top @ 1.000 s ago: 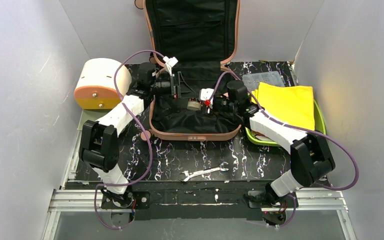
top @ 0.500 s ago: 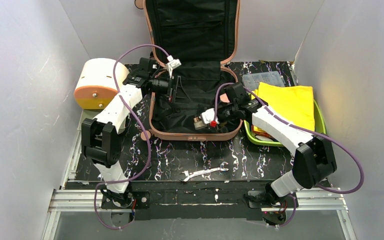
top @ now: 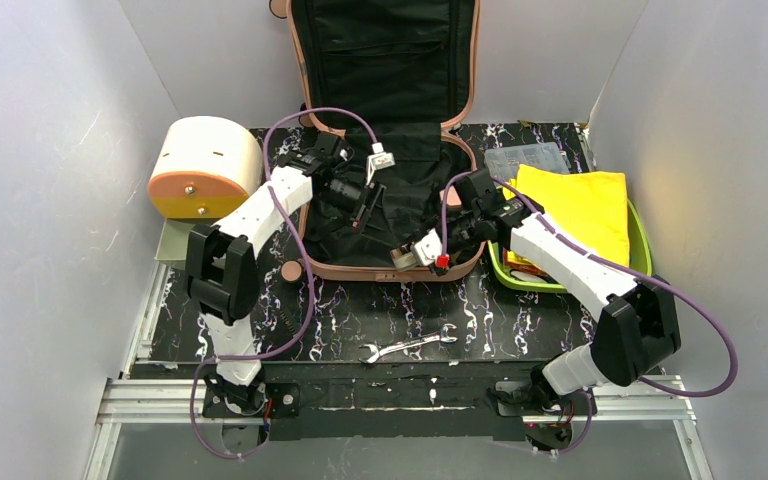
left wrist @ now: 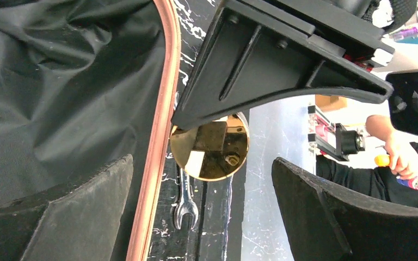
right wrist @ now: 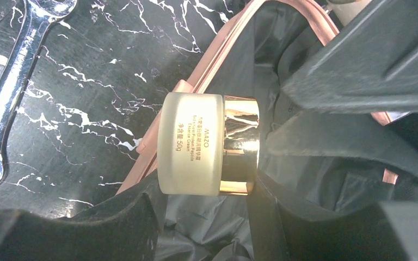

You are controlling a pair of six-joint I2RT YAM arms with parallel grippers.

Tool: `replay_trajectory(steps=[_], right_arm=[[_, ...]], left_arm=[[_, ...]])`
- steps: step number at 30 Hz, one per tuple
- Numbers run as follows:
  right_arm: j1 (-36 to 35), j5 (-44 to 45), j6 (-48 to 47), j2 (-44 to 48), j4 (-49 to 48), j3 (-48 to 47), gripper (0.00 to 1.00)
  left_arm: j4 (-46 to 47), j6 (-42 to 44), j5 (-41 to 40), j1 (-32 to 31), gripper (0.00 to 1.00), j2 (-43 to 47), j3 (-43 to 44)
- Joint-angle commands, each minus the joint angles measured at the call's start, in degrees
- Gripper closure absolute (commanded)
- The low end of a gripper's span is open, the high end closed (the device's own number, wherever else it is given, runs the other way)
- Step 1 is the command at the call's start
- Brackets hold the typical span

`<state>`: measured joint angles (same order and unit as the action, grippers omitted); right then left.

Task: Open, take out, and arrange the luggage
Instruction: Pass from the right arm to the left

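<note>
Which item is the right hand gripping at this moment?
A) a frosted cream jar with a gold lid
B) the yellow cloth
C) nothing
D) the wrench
A: the right wrist view shows the jar clamped in the right hand, over the luggage rim.

We find the luggage (top: 410, 140) at the back centre of the desk (top: 520, 320), its base lying flat and its lid standing up behind it against the rear wall. To its left, near the base's left rim, sits a drum-shaped box (top: 203, 168). To its right, just beside the base, lies a tray (top: 643, 245) with a folded cloth (top: 575, 210) on it, and behind the cloth lies a flat packet (top: 527, 158). In front of the luggage, between it and the arms' bases, a wrench (top: 408, 346) lies on the desk. The left fingers (left wrist: 60, 217) hang over the left half of the base. The right fingers (right wrist: 87, 228) are at the base's near rim with a jar (right wrist: 209, 143) between them, to the right of the left fingers and nearer the arms' bases.
</note>
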<state>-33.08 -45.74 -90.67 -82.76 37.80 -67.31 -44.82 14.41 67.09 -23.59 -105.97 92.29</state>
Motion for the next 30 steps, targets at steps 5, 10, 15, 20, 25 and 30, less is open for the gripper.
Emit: replay_trajectory(steps=[5,10,15,20,25,30], right_arm=[[-0.20,-8.12,-9.45,2.84,6.40,-2.02,0.59],[-0.14,-7.49,-8.97,3.46,4.95,-0.81,0.58],[-0.05,-7.61,-9.05,3.69,4.76,-0.43,0.57],[-0.05,-7.94,-9.43,3.49,5.09,-0.46,0.57],[0.00,-7.46,-9.46,3.23,4.33,0.07,0.56],[0.01,-7.61,-9.79,3.04,4.65,0.16,0.55]], left_arm=[[-3.61,2.12,3.47,-2.45,0.02,-2.15,2.75],[-3.61,1.89,4.00,-3.35,0.02,-2.91,2.87],[-3.62,1.33,4.86,-3.98,0.08,-3.63,2.98],[-3.62,1.20,5.95,-4.26,0.14,-4.17,3.15],[-3.60,0.24,9.00,-4.88,0.39,-4.52,2.93],[-4.07,0.40,9.21,-5.15,0.34,-4.85,3.33]])
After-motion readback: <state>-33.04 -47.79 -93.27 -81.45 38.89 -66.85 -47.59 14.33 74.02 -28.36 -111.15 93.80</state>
